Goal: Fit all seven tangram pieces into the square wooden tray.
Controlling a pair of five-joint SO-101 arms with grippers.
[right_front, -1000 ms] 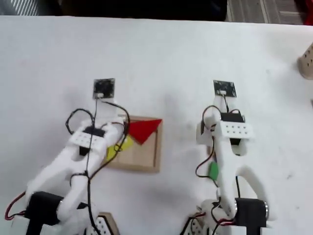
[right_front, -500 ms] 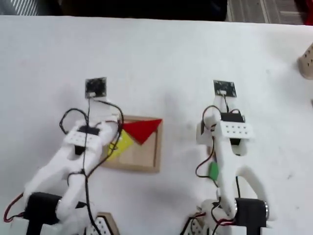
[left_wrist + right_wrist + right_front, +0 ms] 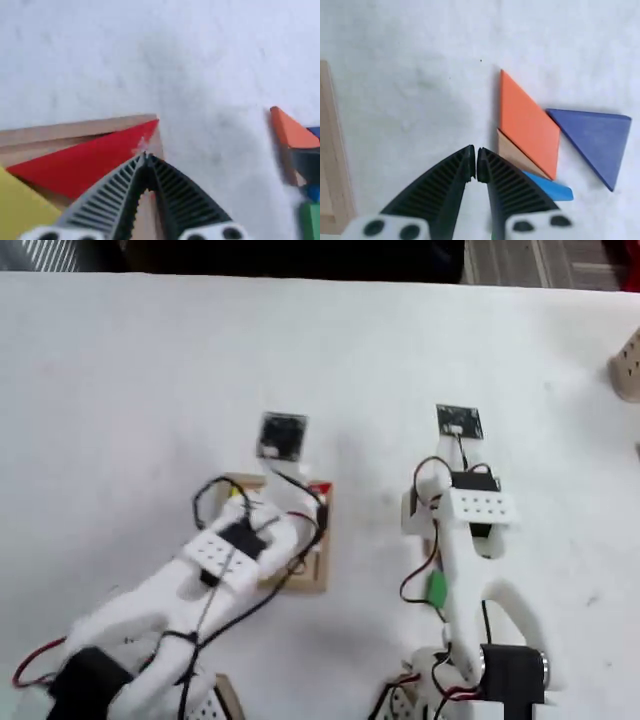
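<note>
L hand is closed, jaws together w/ nothing between them. Its tips are over the corner of the wooden tray, at the point of the red triangle; possibly touching it, hard to tell. Yellow piece lies next to the red one in the tray. R hand is also closed and empty, above bare table. Near it, outside the tray: orange parallelogram, dark blue triangle, light blue piece, and tan triangle against the orange.
</note>
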